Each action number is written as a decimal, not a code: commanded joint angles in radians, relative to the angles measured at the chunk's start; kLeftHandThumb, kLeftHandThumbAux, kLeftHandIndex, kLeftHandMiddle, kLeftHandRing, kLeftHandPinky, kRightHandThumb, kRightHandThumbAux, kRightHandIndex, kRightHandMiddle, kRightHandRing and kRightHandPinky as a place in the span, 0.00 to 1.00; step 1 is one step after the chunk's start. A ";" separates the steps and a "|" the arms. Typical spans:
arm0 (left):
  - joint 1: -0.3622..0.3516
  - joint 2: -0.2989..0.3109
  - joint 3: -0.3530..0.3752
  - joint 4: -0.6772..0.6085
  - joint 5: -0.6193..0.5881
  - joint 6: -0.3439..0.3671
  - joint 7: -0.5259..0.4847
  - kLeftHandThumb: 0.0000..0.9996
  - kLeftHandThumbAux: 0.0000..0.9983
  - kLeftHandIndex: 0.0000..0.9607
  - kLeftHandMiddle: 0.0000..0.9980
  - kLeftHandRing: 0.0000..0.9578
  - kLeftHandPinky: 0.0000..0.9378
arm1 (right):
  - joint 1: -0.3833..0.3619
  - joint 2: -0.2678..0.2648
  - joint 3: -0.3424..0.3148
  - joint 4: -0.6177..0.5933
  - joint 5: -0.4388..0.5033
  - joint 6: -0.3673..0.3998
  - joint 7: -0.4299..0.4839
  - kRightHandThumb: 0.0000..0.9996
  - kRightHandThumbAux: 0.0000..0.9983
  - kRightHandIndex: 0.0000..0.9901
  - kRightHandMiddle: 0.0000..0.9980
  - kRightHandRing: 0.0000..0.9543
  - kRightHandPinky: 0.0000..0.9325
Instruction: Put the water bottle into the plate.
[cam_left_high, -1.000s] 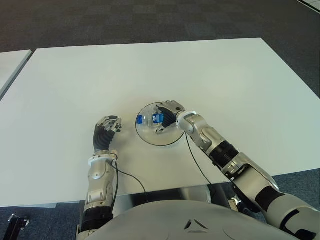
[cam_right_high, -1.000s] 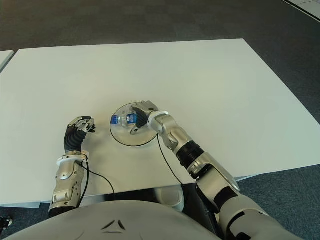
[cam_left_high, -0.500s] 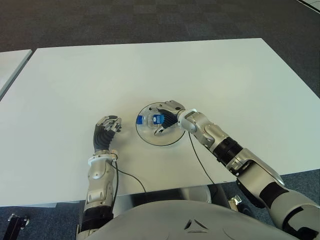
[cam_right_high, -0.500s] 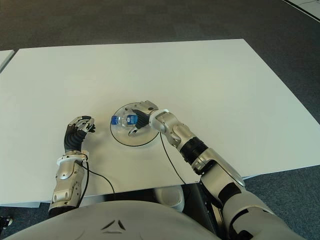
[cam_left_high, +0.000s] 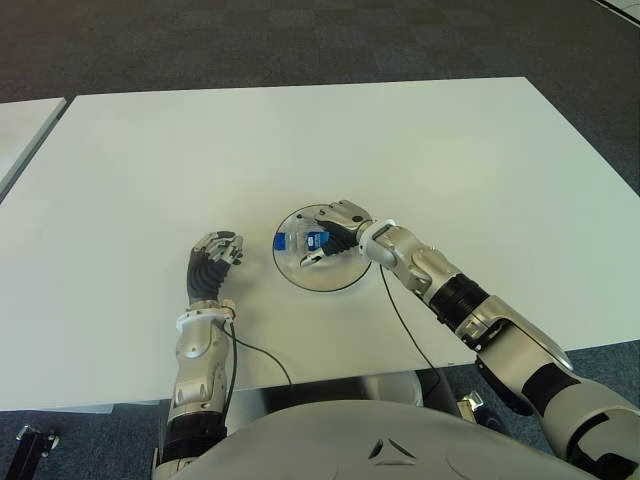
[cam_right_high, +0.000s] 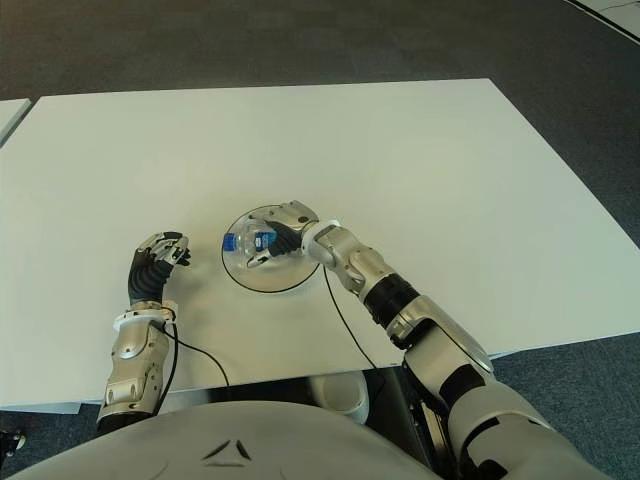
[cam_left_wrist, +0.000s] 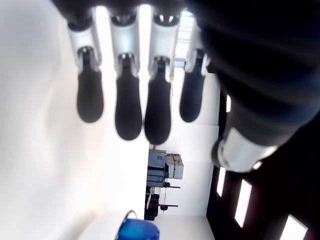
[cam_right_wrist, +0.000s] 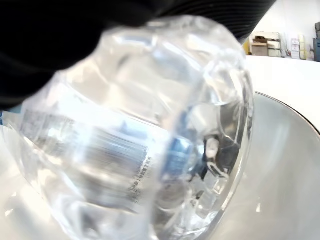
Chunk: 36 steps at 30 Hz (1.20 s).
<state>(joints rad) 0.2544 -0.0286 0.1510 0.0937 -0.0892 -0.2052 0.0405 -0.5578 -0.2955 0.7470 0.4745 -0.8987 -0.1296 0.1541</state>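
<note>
Left eye view: right hand (cam_left_high: 335, 238) is over the plate (cam_left_high: 340, 281), which sits near the middle of the white table (cam_left_high: 420, 150). The water bottle (cam_left_high: 298, 241) lies on its side within the plate, blue cap toward 9 o'clock, base toward 3 o'clock against the palm. Fingers (cam_left_high: 345, 209) curve over the bottle's far side and the thumb shows on its near side, but the hand is open and does not grip the bottle. Right wrist view confirms the clear bottle (cam_right_wrist: 150, 140) hard against the dark palm, with the plate's rim (cam_right_wrist: 290, 120) beneath it. Left hand (cam_left_high: 212, 262) shows at 9 o'clock of the plate, apart from it; its fingers (cam_left_wrist: 127, 107) are mostly curled and hold nothing. A black cable (cam_left_high: 400, 325) runs along the right forearm.
</note>
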 joint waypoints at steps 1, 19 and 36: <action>-0.004 0.005 0.003 0.010 -0.001 0.007 -0.003 0.71 0.72 0.45 0.60 0.61 0.62 | 0.047 -0.013 0.021 0.041 -0.021 -0.011 -0.008 0.56 0.19 0.00 0.00 0.00 0.00; -0.002 0.001 0.003 0.009 -0.005 0.003 -0.002 0.71 0.72 0.45 0.60 0.60 0.61 | 0.081 -0.017 -0.013 0.029 -0.015 0.003 -0.108 0.57 0.12 0.00 0.00 0.00 0.00; 0.006 0.013 -0.004 -0.001 -0.007 0.008 -0.018 0.71 0.71 0.45 0.62 0.62 0.62 | 0.176 -0.014 -0.124 -0.031 0.028 -0.088 -0.403 0.51 0.13 0.00 0.00 0.00 0.00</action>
<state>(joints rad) 0.2551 -0.0235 0.1477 0.0891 -0.0976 -0.2043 0.0334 -0.4081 -0.3068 0.6435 0.4337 -0.8816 -0.1961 -0.1977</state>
